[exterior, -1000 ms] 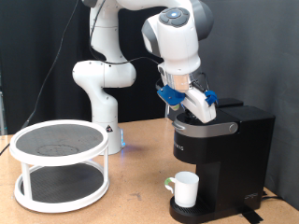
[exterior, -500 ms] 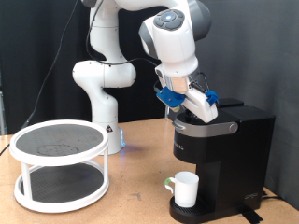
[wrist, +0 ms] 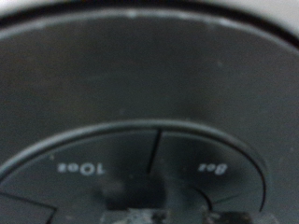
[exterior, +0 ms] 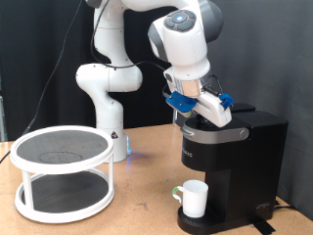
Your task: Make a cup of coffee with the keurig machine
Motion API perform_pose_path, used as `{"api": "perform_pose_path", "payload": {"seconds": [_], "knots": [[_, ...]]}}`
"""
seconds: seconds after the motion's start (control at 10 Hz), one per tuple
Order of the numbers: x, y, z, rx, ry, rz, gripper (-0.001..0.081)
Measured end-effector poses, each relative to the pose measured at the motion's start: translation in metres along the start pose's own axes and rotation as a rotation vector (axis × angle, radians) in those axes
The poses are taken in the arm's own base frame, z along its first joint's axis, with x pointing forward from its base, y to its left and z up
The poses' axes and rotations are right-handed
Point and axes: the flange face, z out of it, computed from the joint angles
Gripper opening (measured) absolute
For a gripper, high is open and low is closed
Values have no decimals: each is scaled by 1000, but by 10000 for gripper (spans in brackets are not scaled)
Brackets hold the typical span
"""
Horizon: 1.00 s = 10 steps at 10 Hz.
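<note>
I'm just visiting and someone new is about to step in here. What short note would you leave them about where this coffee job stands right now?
End effector: pressed down at the top lid of the keurig machine; the gripper is shut. The wrist view shows the machine's size buttons ("10oz", "8oz") right in front of it.
The cup: upright on the drip base under the spout, handle towards the exterior view's left.
Done: cup placed, lid down.
Left: no coffee visible yet.
Two-tier round shelf stands at the exterior view's left.

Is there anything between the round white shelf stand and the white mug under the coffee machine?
No. In the exterior view, only bare wooden table separates the stand from the cup.
</note>
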Motion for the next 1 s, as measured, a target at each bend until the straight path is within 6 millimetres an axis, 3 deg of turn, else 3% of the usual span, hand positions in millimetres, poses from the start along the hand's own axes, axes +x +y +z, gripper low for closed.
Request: {"api": "perform_pose_path", "payload": {"seconds": [0.5, 1.0], "knots": [[-4, 4, 1, -36, -55, -35, 0], [1, 36, -40, -43, -131, -82, 0]]}}
